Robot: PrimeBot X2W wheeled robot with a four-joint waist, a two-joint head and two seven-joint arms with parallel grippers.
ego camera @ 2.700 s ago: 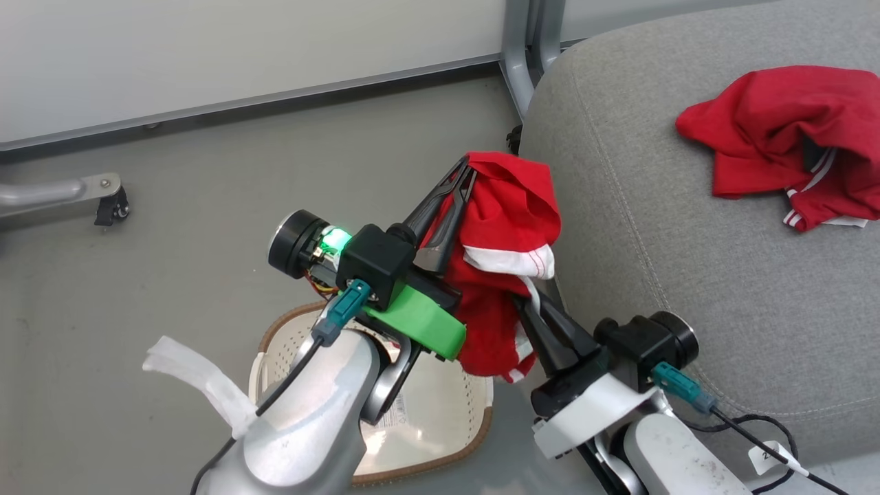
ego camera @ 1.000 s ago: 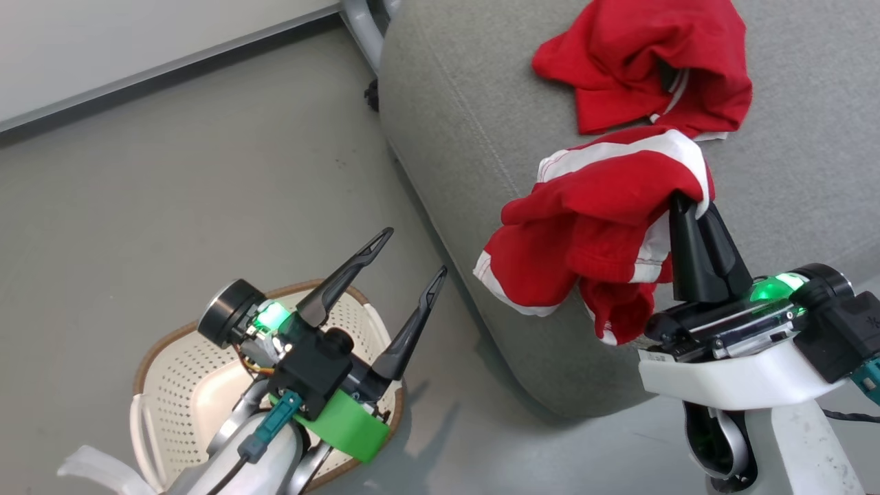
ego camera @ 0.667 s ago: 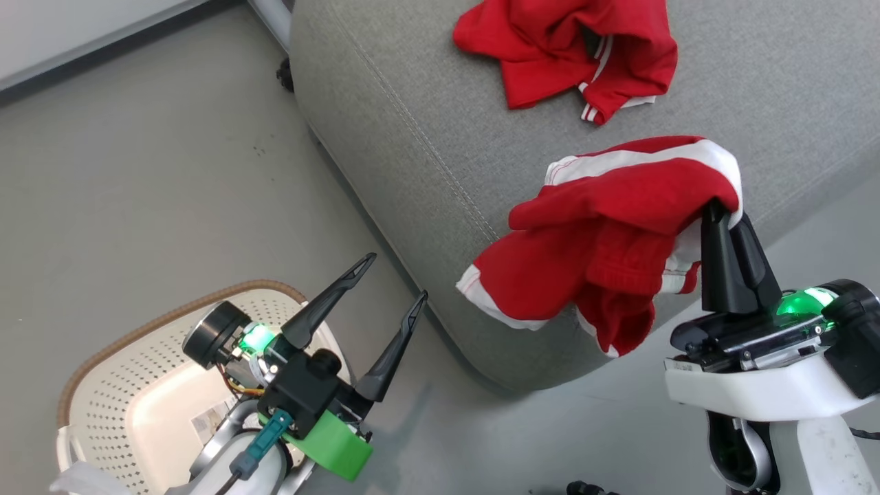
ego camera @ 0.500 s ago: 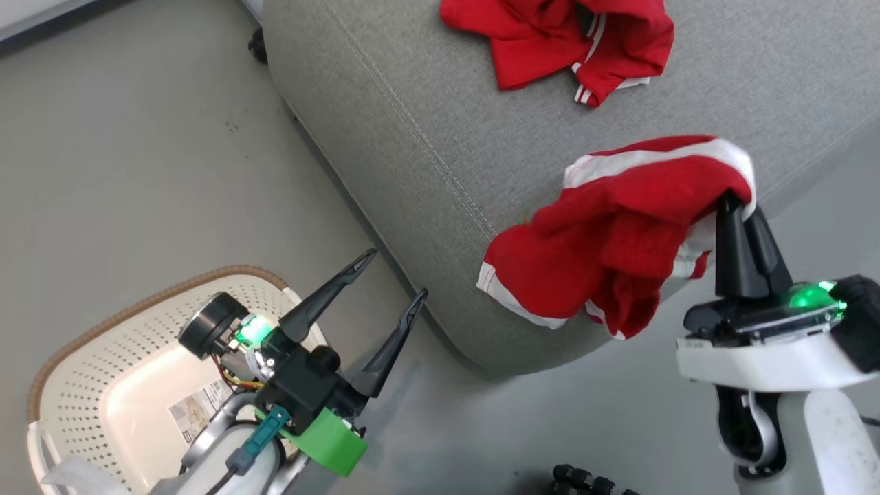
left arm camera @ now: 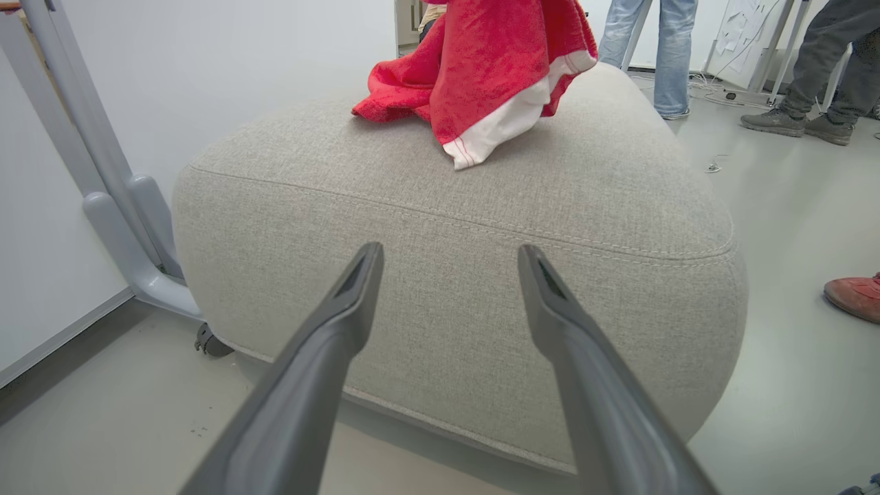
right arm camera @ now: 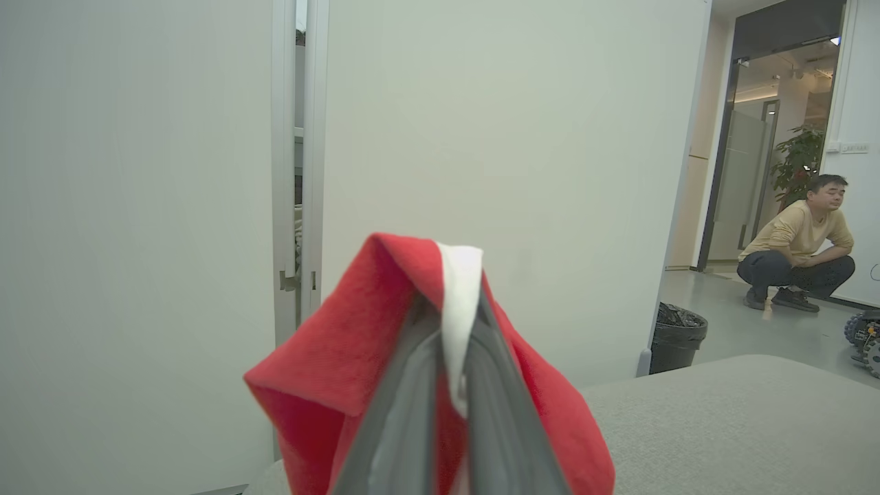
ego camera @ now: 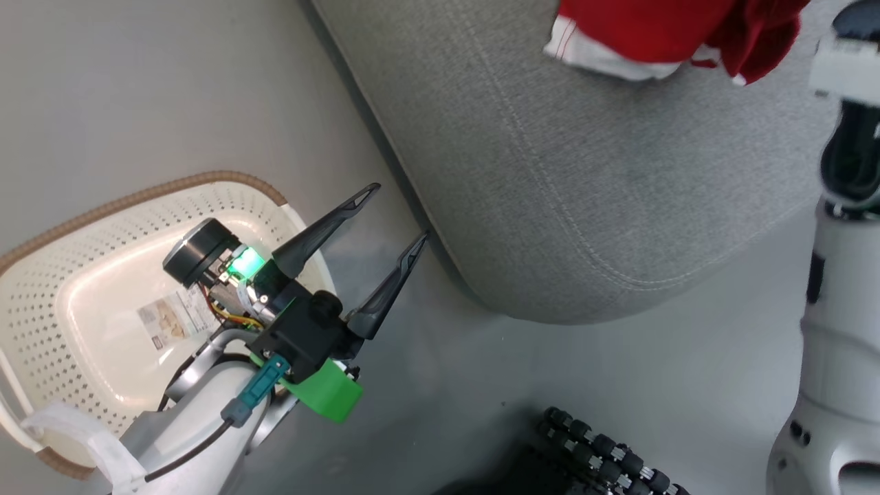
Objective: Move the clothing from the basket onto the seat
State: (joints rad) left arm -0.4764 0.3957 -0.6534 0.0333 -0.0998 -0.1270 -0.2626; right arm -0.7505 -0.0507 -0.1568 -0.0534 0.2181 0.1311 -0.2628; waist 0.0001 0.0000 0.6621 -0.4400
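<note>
Clothing [right arm camera: 330, 371] held over the seat [right arm camera: 722, 412]
Right gripper [right arm camera: 450, 323] pinches it, likely for release; left gripper [ego camera: 400, 210] hangs spread and empty by the basket [ego camera: 137, 199].

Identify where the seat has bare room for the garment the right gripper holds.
In the left wrist view the seat is bare from its front seam up to the clothing, and beside it toward the standing people. It is crowded at the far edge, where clothing lies and hangs from the right gripper.
</note>
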